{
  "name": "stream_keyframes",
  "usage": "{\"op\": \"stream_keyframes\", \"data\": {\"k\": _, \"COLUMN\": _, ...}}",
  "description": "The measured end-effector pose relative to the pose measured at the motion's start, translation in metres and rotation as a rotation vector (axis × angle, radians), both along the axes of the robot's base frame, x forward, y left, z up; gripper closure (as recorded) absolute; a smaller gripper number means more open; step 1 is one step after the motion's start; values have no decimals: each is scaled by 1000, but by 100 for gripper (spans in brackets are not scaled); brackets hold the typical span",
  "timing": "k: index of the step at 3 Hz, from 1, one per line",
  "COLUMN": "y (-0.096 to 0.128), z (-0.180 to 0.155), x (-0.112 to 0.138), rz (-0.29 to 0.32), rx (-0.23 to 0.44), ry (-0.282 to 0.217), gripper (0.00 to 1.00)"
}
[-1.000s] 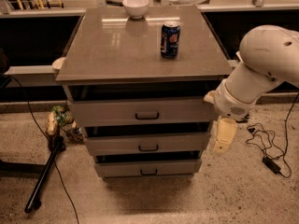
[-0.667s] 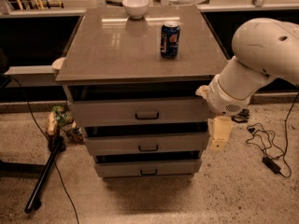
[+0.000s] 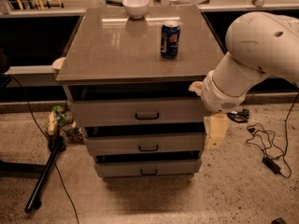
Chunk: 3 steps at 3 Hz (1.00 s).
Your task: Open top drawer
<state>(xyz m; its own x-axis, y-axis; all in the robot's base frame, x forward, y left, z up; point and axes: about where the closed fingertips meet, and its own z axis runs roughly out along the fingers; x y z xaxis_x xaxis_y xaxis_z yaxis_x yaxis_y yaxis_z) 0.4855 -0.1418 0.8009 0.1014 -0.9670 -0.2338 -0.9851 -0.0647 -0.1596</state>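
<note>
So the white robot arm (image 3: 261, 55) is cut off at the right edge, and its fat wrist covers the top of the cream-coloured gripper (image 3: 216, 133). The gripper hangs pointing down, and honestly I can't tell how far open it is; nothing shows in its grip.

The top drawer (image 3: 107, 112) is just left of the gripper and about level with the wrist. It's a matte grey flat panel with a small dark loop handle (image 3: 147, 115) at centre and a dark gap above it. It's wider than the two shorter grey drawers (image 3: 117, 144) stacked below, which sit left of and lower than the gripper.

Up and left of the gripper, the glossy grey-brown tabletop (image 3: 107, 50) carries a blue soda can (image 3: 170, 39) and, further back, a white bowl (image 3: 136, 6). A black cable (image 3: 266, 141) lies on the floor to the gripper's right.
</note>
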Motion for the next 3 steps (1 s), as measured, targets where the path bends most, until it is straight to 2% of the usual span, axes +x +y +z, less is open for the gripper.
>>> {"op": "stream_keyframes", "data": {"k": 1, "y": 0, "z": 0, "x": 0, "rz": 0, "rx": 0, "ry": 0, "gripper": 0}}
{"op": "stream_keyframes", "data": {"k": 2, "y": -6, "z": -16, "x": 11, "rz": -26, "rx": -47, "ry": 1, "gripper": 0}}
{"op": "stream_keyframes", "data": {"k": 3, "y": -18, "z": -43, "x": 39, "rz": -48, "rx": -81, "ry": -17, "gripper": 0}}
